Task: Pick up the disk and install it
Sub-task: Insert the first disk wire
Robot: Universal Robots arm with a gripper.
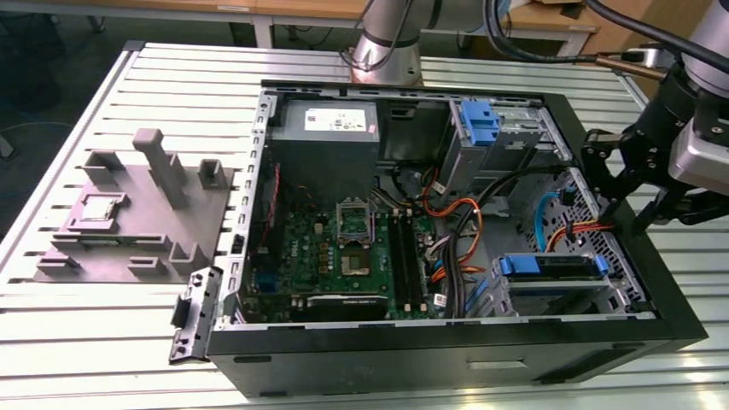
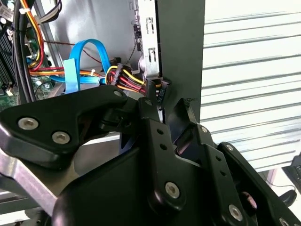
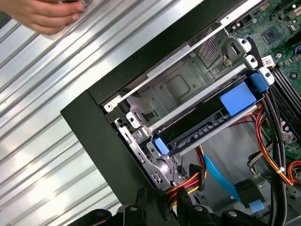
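I have the gripper (image 1: pixel 621 192) hanging over the computer case (image 1: pixel 456 354), at its wall on the exterior view's right, just above the bundle of red, yellow and black power cables (image 2: pixel 126 81). In both wrist views the jaws stand a little apart with the black connector on those cables between them.

I take the disk (image 1: pixel 551 266) to be the unit with the blue carrier bracket sitting in the drive cage (image 1: pixel 609 295) at the near corner of the case on the exterior view's right. In the first wrist view it lies flat in its slot, a dark slab seen edge-on with blue tabs (image 3: pixel 237 99) at both ends; I can't see its label from here. Lying level and inside the cage rails, it looks seated to me. The slot beside it in the cage is bare metal.

A second blue carrier (image 1: pixel 481 124) stands upright in the far bay, well apart from the gripper. A person's hand (image 3: pixel 42 14) rests on the slatted table (image 1: pixel 102 342) outside the case, so I hold the arm clear of that side.
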